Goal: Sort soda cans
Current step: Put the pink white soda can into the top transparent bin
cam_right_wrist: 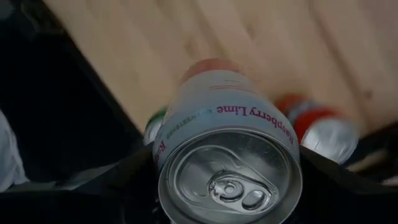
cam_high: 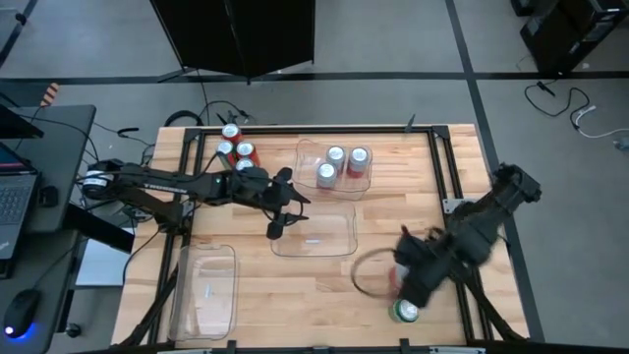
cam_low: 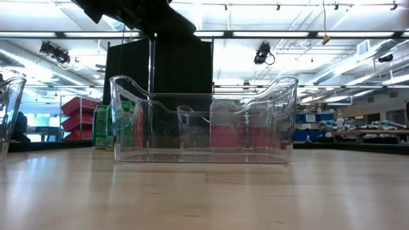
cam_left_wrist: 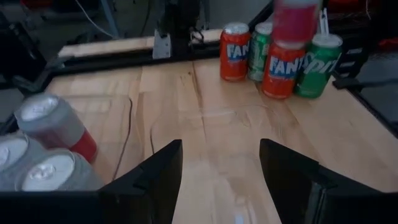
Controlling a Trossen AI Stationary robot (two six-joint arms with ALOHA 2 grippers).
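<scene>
My right gripper (cam_high: 406,272) is near the table's near right corner, shut on a silver-white soda can (cam_right_wrist: 227,155) labelled Raspberry Lime. That can also shows as a reddish blur (cam_left_wrist: 296,18) above a standing cluster of orange cans (cam_left_wrist: 234,51) and green cans (cam_left_wrist: 318,65). One green can (cam_high: 405,312) stands beside the gripper. My left gripper (cam_high: 284,212) hangs open over the left rim of the middle clear bin (cam_high: 339,246). Three silver-and-red cans (cam_high: 335,157) stand in the far bin (cam_high: 366,182). Red cans (cam_high: 236,149) stand at the far left. My right gripper pinches the silver-white can by its body (cam_right_wrist: 186,134), just below the top rim, one finger (cam_right_wrist: 127,180) on either side. The can's silver top (cam_right_wrist: 230,177) faces the wrist camera. It is lifted above the cans standing under it.
A third clear bin (cam_high: 228,258) lies near the near left corner. A dark cable ring (cam_high: 358,282) hangs in the air beside the right gripper. Black rails (cam_high: 324,128) frame the table. Bare wood lies between the middle bin and the near edge.
</scene>
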